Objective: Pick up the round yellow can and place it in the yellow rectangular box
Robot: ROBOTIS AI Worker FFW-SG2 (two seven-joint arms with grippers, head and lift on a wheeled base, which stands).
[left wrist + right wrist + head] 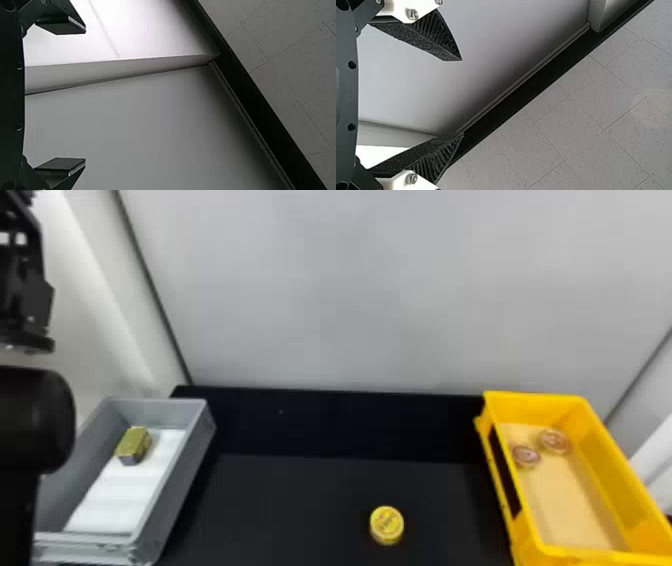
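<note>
Pickup not begun, I judge: round yellow can (386, 525) on black table (300, 500), beside yellow rectangular box (535, 410); left gripper (85, 95) and right gripper (462, 97) spread, empty; next wants a reach down (right looks handier).

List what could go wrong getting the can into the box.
An off-centre grip might nudge the can across the black table. The box has raised sides, which could catch a can carried low. Released over the box's far end, it could land on the two round pieces there.
</note>
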